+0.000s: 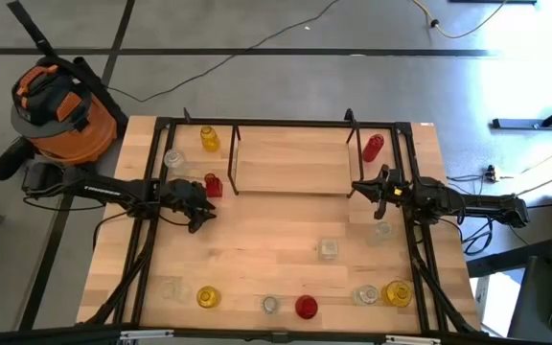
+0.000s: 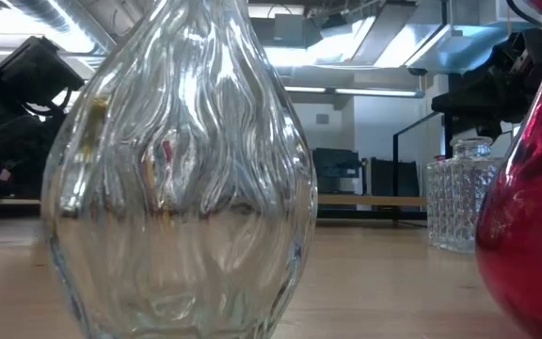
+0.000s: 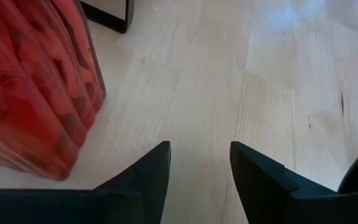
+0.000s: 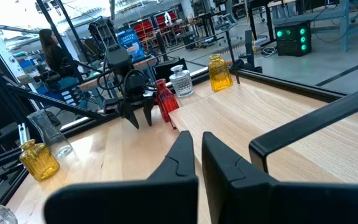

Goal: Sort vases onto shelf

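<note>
Red ribbed glass vase (image 1: 213, 185) stands on the wooden counter (image 1: 257, 249) just beside the empty light-wood shelf (image 1: 290, 163), likely next to go up. The left pincer (image 1: 199, 217) sits near it, parted and holding nothing; the right pincer (image 1: 360, 189), closed and empty, hovers at the shelf's opposite corner.

Your left arm reaches in from the table's left edge, low over the surface, with the left gripper (image 1: 199, 203) pointing inward and its fingers (image 3: 146, 177) parted with a clear gap. Your right arm reaches in from the right edge, and the right gripper (image 1: 370, 190) has its fingers (image 4: 180, 155) fully together, no gap between them.
</note>
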Motion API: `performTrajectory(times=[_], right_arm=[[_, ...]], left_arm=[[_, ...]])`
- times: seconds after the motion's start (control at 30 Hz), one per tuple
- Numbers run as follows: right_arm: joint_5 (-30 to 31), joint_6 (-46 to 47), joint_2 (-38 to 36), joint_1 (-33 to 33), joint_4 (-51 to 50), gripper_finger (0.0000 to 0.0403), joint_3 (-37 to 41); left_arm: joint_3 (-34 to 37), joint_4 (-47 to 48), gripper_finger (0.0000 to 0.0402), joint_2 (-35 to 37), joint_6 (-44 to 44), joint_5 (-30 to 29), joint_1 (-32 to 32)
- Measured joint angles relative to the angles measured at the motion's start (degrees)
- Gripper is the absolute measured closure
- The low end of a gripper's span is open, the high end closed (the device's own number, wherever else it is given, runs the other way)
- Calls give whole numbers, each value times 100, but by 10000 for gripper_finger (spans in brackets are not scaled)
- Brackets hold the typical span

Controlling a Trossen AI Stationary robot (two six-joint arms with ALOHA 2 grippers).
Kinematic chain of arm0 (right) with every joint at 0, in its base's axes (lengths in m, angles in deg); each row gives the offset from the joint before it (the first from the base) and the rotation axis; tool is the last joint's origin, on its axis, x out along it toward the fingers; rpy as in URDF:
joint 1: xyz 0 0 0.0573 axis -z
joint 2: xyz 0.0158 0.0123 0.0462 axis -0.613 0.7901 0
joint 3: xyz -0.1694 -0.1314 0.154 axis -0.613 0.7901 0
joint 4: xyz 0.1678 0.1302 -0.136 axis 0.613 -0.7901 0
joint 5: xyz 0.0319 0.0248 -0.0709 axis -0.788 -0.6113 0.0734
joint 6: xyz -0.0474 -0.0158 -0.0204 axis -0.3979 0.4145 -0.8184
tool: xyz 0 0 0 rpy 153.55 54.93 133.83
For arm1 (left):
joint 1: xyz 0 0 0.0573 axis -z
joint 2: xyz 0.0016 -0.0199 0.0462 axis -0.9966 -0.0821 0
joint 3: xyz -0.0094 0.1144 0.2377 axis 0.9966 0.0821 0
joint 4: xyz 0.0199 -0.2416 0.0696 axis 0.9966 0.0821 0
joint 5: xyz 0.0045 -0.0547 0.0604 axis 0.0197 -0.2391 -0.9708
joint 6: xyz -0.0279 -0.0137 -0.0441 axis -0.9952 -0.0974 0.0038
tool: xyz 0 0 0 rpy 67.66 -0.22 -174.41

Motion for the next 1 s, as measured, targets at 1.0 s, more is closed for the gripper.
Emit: performTrajectory(times=[1.0], right_arm=[[1398, 4499, -8, 2, 3720, 403, 16]], left_arm=[[0, -432, 239, 0, -1470, 3, 0]])
